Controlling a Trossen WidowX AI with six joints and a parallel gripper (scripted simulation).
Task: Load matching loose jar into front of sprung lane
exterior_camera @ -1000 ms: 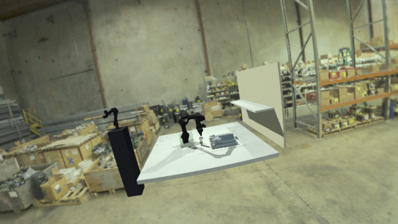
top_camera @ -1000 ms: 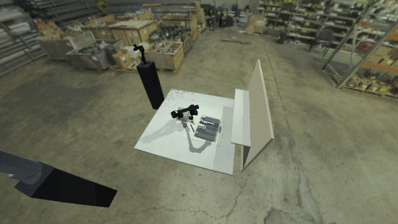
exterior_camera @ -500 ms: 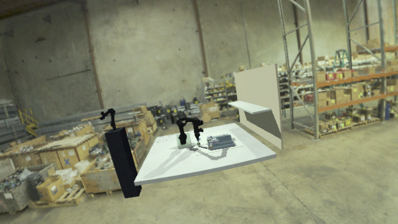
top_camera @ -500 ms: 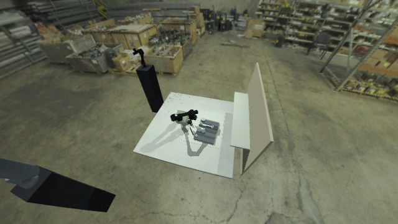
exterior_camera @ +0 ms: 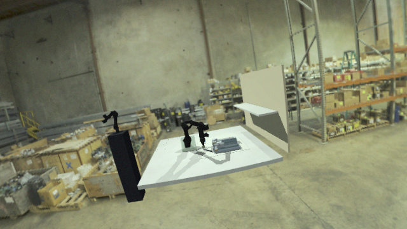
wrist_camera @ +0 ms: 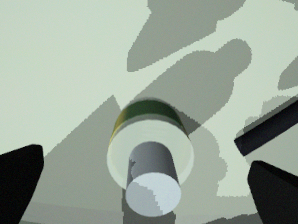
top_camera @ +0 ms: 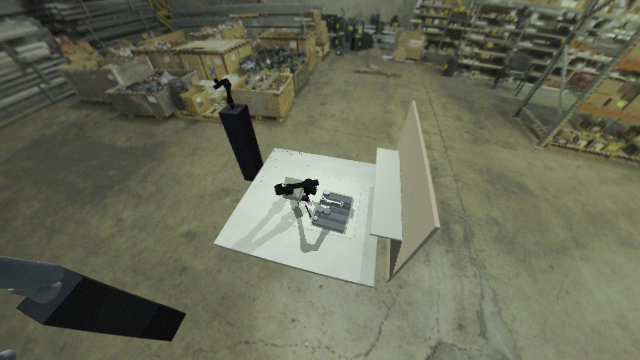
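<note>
Looking down the wrist camera, I have the tool open around a pale-capped jar on the table, apparently upright; both fingers stand clear of it.

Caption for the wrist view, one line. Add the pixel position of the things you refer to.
Open gripper (wrist_camera: 149, 164) above an upright white-topped jar (wrist_camera: 150, 127), a dark rod (wrist_camera: 267, 131) lying to one side.

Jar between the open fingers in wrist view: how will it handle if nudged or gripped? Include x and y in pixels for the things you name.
The jar (wrist_camera: 150, 156) looks rigid, so it probably won't give much under the fingers. Its round body may slip or turn if pinched off-centre. The narrow grey knob (wrist_camera: 153, 194) stands up from the wider lid, so a knock there could tip it.
</note>
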